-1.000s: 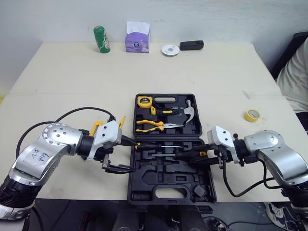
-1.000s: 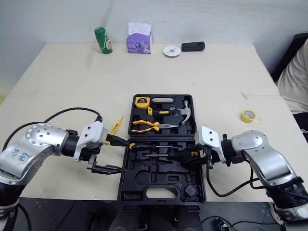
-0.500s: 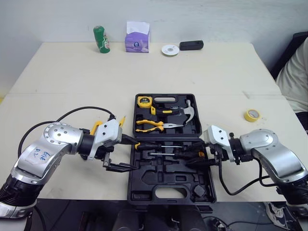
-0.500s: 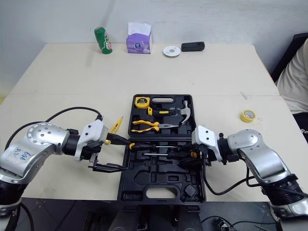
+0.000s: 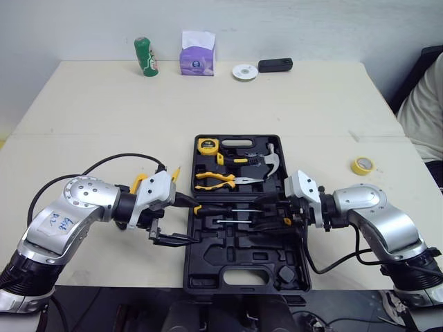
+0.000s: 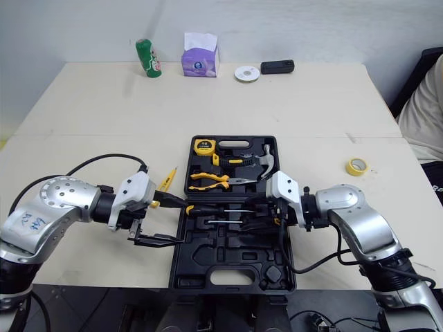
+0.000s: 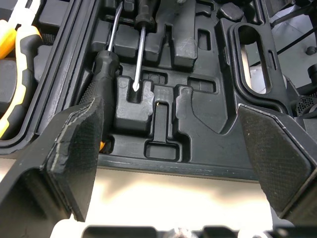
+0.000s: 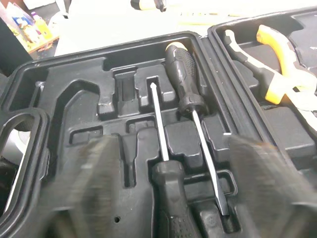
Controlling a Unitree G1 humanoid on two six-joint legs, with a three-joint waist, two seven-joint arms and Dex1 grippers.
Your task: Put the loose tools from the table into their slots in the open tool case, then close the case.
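Lying open, tool case (image 5: 216, 254) holds two screwdrivers (image 8: 183, 79)

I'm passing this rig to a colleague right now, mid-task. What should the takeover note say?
Left gripper: open, empty, at the left edge of the case.
Right gripper: open, empty, over the screwdrivers in the case's near half.
Done: tape measure, pliers and hammer sit in the far half; both screwdrivers are slotted.
Left: a yellow tester lies on the table left of the case; a tape roll to the right may belong too. The case is open; close it last.
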